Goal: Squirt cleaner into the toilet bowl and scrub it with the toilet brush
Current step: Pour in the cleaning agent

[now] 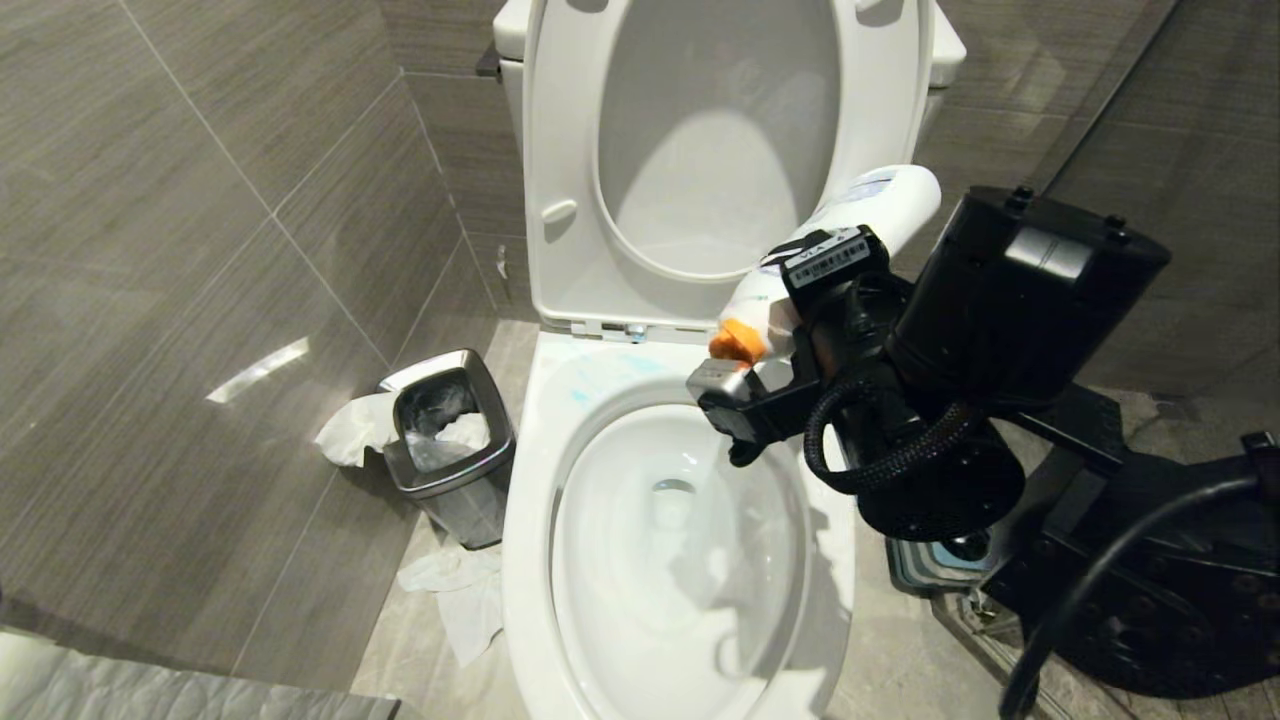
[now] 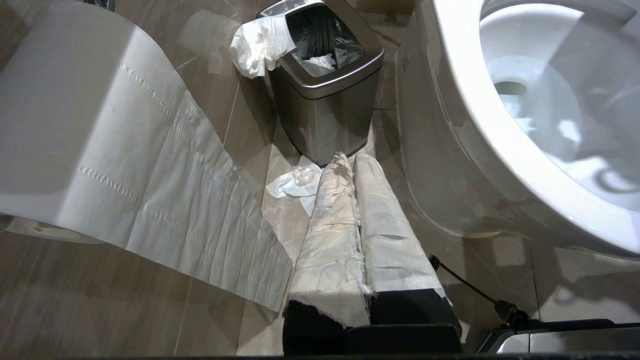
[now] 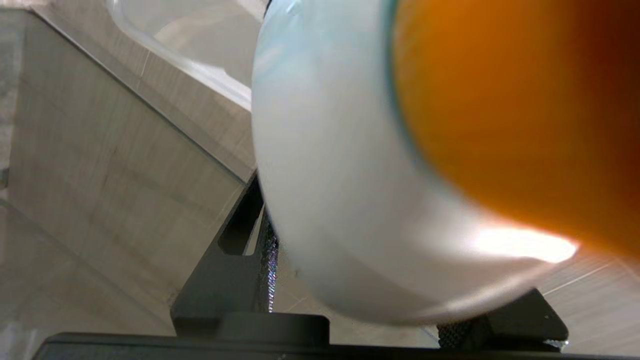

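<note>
The right gripper (image 1: 775, 345) is clamped on a white plastic bottle with an orange cap (image 1: 835, 255), tipped over the far right rim of the glossy white ceramic toilet bowl (image 1: 530, 520) — the nozzle should be aimed inside the rim before squeezing. Faint turquoise cleaner streaks (image 1: 582, 398) mark the far rim. Left jaws are shut, parked low. Grey tiled floor (image 1: 420, 600), littered with tissue, surrounds the bowl.

waste bin (image 1: 447, 440) left of toilet bowl (image 1: 530, 560), bottle (image 1: 830, 255) above bowl's right rim

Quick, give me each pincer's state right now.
Left pincer: shut, holding nothing, fingers wrapped in paper, parked low beside the toilet bowl.
Right pincer: shut on the white bottle, orange cap angled down over the bowl.
</note>
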Controlling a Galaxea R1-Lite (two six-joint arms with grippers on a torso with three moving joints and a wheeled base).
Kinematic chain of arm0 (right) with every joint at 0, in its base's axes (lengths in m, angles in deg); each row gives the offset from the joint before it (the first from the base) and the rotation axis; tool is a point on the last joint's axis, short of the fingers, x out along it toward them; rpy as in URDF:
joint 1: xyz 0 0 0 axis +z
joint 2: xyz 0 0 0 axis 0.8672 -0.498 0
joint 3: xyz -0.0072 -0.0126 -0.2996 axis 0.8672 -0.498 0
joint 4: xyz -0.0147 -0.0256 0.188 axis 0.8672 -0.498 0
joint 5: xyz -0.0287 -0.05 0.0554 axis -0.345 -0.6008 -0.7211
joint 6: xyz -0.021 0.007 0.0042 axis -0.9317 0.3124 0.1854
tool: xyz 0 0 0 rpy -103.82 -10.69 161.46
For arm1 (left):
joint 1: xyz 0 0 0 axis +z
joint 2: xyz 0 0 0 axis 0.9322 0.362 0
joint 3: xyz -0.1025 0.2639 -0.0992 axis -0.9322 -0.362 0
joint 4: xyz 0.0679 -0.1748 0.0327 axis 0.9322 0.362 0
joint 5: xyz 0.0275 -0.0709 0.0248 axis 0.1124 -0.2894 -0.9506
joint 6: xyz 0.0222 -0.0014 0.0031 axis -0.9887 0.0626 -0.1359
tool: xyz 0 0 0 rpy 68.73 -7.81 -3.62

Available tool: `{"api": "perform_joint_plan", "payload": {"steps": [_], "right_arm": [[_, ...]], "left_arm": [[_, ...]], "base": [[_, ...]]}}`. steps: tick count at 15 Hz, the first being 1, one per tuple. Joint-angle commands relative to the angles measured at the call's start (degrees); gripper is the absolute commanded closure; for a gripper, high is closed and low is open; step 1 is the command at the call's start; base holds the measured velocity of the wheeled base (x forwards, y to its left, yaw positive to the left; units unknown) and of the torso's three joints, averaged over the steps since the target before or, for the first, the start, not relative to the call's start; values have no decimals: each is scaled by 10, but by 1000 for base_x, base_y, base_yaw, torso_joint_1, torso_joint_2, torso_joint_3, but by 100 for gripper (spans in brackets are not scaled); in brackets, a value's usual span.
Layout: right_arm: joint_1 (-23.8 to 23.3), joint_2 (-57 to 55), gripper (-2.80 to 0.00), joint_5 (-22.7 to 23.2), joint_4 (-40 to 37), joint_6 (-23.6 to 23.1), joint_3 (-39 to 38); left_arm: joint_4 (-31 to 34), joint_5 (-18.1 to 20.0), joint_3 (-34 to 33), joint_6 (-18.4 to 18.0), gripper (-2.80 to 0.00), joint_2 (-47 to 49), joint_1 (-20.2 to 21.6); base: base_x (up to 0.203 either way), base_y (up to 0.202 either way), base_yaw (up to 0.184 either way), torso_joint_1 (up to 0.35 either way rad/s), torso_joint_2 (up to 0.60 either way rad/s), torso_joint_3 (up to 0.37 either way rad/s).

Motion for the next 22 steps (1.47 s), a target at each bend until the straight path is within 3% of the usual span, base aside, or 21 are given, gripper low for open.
{"api": "perform_joint_plan", "payload": {"steps": [1, 7, 22], "right_arm": [[0, -29, 0, -4, 36, -12, 5], [-4, -73, 0, -4, 136, -94, 22], [-25, -108, 0, 1, 137, -98, 49]], "left_arm": [[0, 0, -1, 0, 0, 1, 0], [0, 0, -1, 0, 0, 1, 0], [0, 0, -1, 0, 0, 1, 0]], "base": [[0, 0, 0, 0, 0, 0], [0, 0, 0, 0, 0, 0], [0, 0, 0, 0, 0, 0]]}}
